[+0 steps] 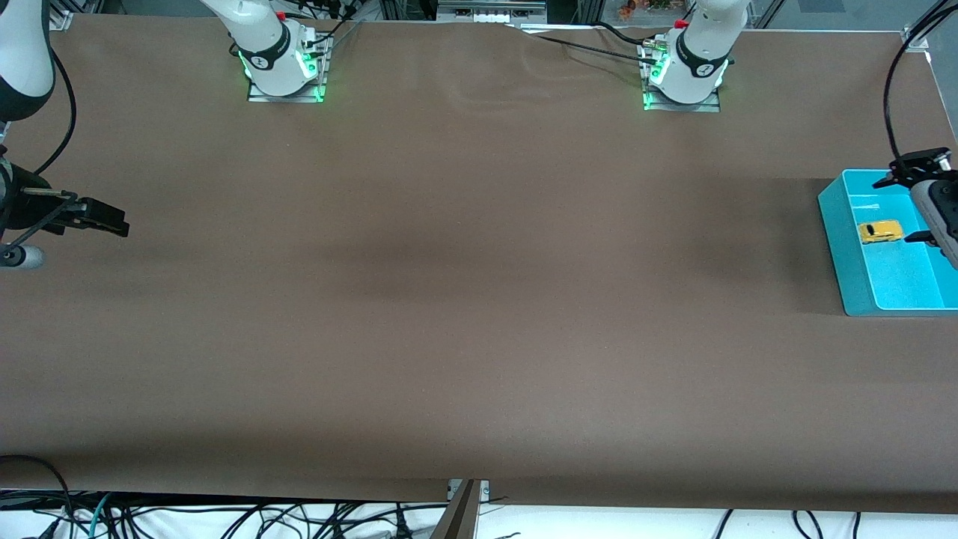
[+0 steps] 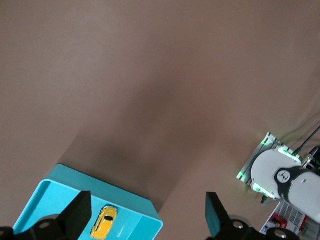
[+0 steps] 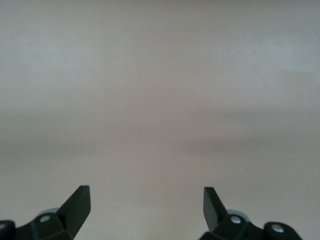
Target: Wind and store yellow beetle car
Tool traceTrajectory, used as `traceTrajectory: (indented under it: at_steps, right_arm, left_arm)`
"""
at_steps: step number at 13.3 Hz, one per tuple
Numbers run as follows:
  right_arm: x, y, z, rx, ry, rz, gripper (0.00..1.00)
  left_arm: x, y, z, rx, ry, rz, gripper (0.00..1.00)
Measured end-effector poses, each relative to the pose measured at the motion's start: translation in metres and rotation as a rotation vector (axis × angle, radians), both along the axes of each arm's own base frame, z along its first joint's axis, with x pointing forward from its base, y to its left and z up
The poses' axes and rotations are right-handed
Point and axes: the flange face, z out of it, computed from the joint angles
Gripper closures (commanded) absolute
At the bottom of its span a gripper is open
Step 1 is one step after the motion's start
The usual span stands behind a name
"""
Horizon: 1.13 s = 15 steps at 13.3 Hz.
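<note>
The yellow beetle car [image 1: 879, 231] lies inside a teal tray [image 1: 834, 224] at the left arm's end of the table. My left gripper [image 1: 902, 209] hangs open over the tray with nothing between its fingers. The left wrist view shows the car [image 2: 104, 222] on the tray's floor by one black fingertip [image 2: 80, 210], and the gripper [image 2: 147, 212] spread wide over the tray's rim [image 2: 142, 206]. My right gripper [image 1: 112, 218] waits at the right arm's end of the table, open and empty. In its own wrist view the right gripper [image 3: 145, 205] shows only bare brown table.
The brown table cover [image 1: 464, 299] stretches between both arms. The right arm's base [image 1: 284, 64] and the left arm's base [image 1: 685, 75] stand along the edge farthest from the front camera. Cables hang past the nearest edge [image 1: 299, 516].
</note>
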Motion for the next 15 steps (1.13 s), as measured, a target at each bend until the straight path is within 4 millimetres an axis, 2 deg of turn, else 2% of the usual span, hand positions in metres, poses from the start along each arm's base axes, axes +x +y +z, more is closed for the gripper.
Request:
traceTrajectory:
  at_steps: [2, 3, 5, 7, 9, 10, 13, 15]
  right_arm:
    - [-0.001, 0.000, 0.001, 0.000, -0.002, 0.000, 0.00]
    - [-0.001, 0.000, 0.002, 0.000, -0.003, 0.001, 0.00]
    - [-0.001, 0.001, 0.003, 0.000, -0.005, 0.002, 0.00]
    - [-0.001, 0.001, 0.004, 0.000, -0.007, 0.002, 0.00]
    - [-0.001, 0.001, 0.004, 0.000, -0.007, 0.002, 0.00]
    - [-0.001, 0.001, 0.004, 0.000, -0.007, 0.002, 0.00]
    - [-0.001, 0.001, 0.004, 0.000, -0.007, 0.002, 0.00]
    - [-0.001, 0.001, 0.004, 0.000, -0.007, 0.002, 0.00]
  left_arm:
    - [-0.004, -0.032, 0.015, 0.025, -0.009, 0.057, 0.00]
    - [-0.010, -0.063, 0.025, 0.053, -0.013, 0.107, 0.00]
    - [-0.026, -0.104, 0.037, 0.116, -0.019, 0.218, 0.00]
    - [-0.040, -0.129, 0.042, 0.154, -0.049, 0.339, 0.00]
    - [-0.051, -0.141, 0.046, 0.181, -0.138, 0.484, 0.00]
    - [-0.056, -0.140, 0.049, 0.188, -0.176, 0.562, 0.00]
    - [-0.065, -0.118, 0.051, 0.179, -0.219, 0.665, 0.00]
    - [-0.065, -0.114, 0.049, 0.178, -0.222, 0.681, 0.00]
